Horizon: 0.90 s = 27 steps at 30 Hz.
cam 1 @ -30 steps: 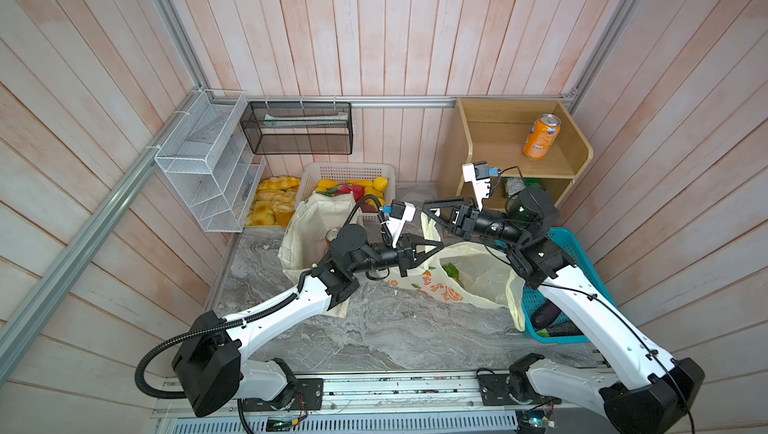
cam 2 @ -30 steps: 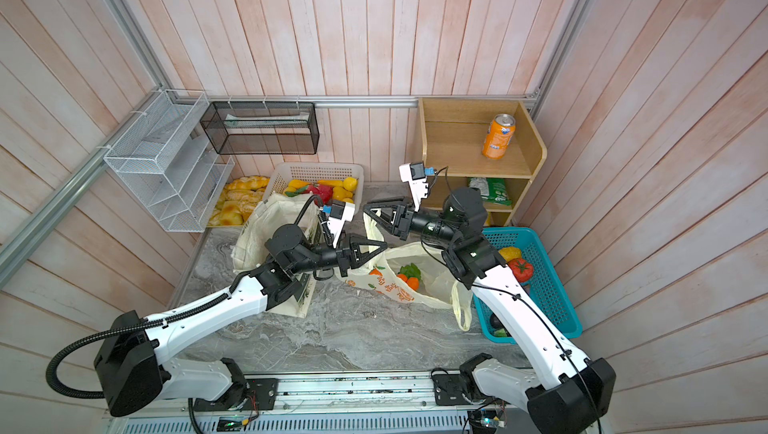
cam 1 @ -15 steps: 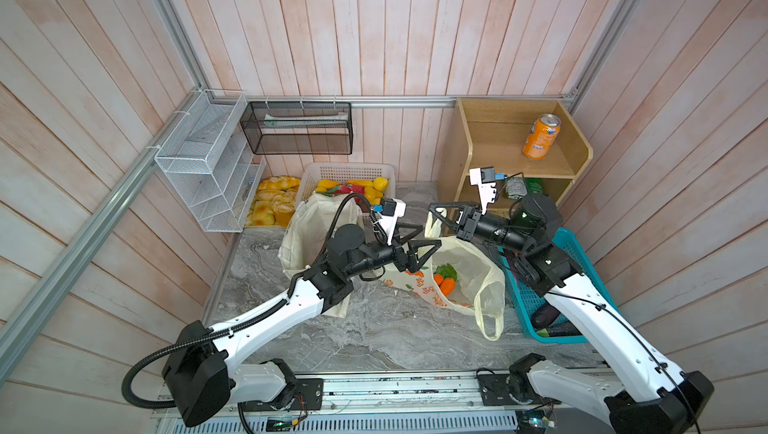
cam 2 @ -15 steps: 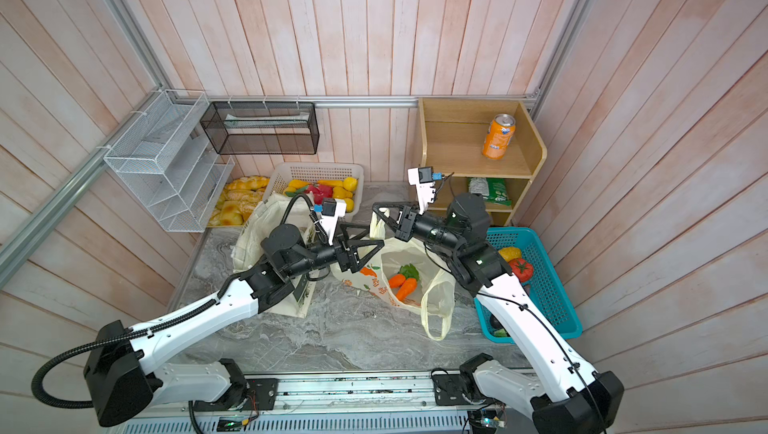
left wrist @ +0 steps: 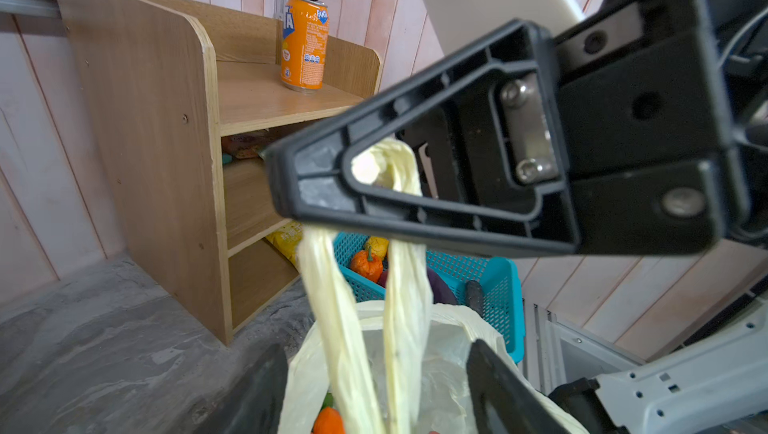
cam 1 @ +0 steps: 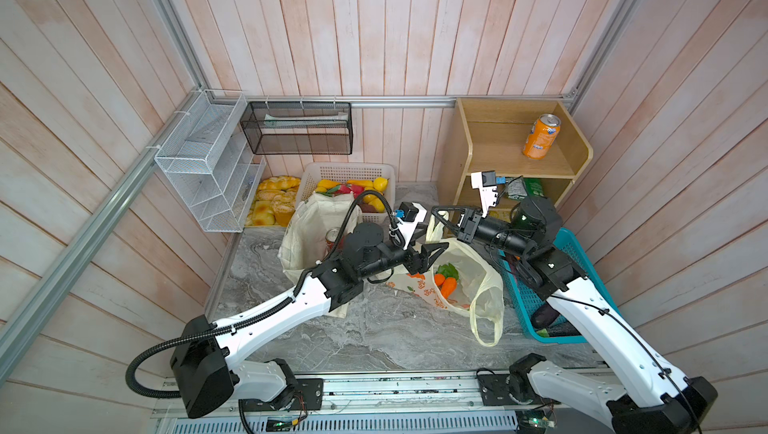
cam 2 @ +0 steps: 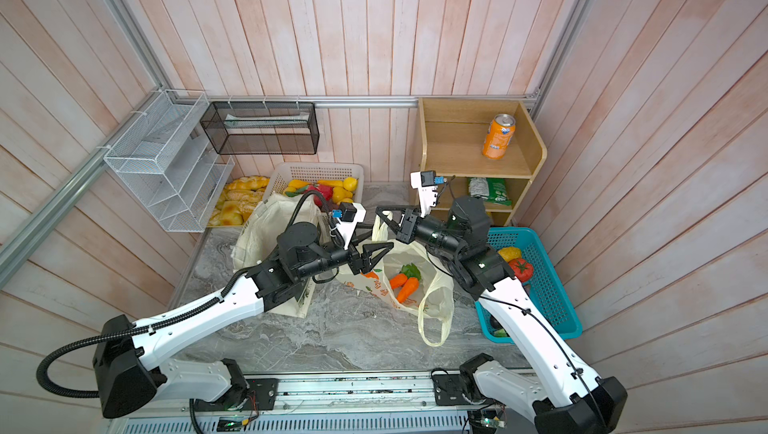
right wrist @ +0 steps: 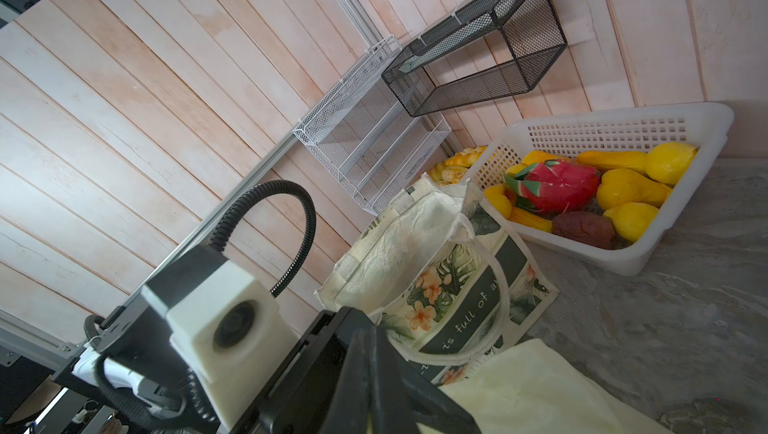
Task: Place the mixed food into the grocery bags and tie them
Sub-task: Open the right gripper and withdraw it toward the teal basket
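1. Grey marbled counter (cam 1: 374,336); the plastic bag (cam 1: 478,282) near its middle is the reference for all places below.
2. Behind the bag, by the back wall: wooden shelf unit (cam 1: 461,153), with an orange soda can (cam 1: 540,137) upright on its top shelf.
3. Just beside the bag, on the left arm's side: cloth tote (cam 1: 303,224), standing open.
4. The bag itself: pale yellow with orange print, mouth open. The raised handle (left wrist: 399,286) is taut above it. The slack handle (cam 1: 484,328) lies on the counter at its near side.
5. Above the bag's far edge: right gripper (cam 1: 438,212), jaws closed tight, pinching the raised handle.
6. Over the bag's mouth: left gripper (cam 1: 436,241), jaws partly apart, gripping nothing. The raised handle's strands run between its fingers; contact unclear.
7. Inside the bag: toy carrots (cam 1: 446,286), two visible, green tops.
8. Inside the tote: red soda can (cam 1: 332,236), only its top showing.
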### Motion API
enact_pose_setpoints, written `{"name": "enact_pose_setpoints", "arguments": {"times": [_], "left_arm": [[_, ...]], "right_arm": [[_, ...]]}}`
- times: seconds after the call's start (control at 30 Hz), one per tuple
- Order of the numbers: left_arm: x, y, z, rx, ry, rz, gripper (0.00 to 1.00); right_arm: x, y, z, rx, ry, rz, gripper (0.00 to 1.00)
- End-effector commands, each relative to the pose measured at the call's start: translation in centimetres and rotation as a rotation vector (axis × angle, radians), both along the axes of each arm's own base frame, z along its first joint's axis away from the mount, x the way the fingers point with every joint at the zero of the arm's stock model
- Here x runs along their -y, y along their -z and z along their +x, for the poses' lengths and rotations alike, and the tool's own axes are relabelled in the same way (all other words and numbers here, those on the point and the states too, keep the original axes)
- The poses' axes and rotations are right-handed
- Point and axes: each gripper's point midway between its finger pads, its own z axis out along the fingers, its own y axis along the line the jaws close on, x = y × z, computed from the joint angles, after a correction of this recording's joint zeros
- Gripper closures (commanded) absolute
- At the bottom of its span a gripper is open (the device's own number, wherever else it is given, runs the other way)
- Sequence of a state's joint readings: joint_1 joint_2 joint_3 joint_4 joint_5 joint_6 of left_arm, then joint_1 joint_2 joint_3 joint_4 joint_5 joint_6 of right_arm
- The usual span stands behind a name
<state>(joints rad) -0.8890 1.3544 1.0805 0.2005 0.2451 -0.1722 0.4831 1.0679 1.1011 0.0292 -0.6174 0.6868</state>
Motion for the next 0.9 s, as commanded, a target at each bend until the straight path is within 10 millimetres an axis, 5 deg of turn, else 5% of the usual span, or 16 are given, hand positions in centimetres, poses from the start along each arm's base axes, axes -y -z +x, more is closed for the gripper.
{"name": "enact_pose_setpoints", "arguments": {"times": [0.0,0.17,0.4,0.53,0.77,0.87], "left_arm": [[0.2,0.8,0.8,0.014,-0.028,0.024,0.49],[0.0,3.1,0.9,-0.031,-0.044,0.022,0.55],[-0.6,4.2,1.1,-0.092,-0.060,-0.027,1.00],[-2.1,4.0,2.8,-0.174,-0.152,-0.076,1.00],[-4.0,4.9,5.0,-0.261,-0.269,-0.084,1.00],[-4.8,5.6,5.9,-0.298,-0.317,-0.084,1.00]], "right_arm": [[0.1,-0.4,0.3,-0.002,0.016,0.007,1.00],[0.0,-0.9,0.5,0.000,0.017,0.006,1.00],[-0.2,-0.4,0.8,-0.021,0.015,-0.008,1.00],[1.3,0.6,0.5,-0.057,0.094,-0.074,0.72],[6.6,4.2,-2.9,-0.177,0.290,-0.163,0.48],[7.9,6.5,-4.7,-0.242,0.323,-0.188,0.46]]}}
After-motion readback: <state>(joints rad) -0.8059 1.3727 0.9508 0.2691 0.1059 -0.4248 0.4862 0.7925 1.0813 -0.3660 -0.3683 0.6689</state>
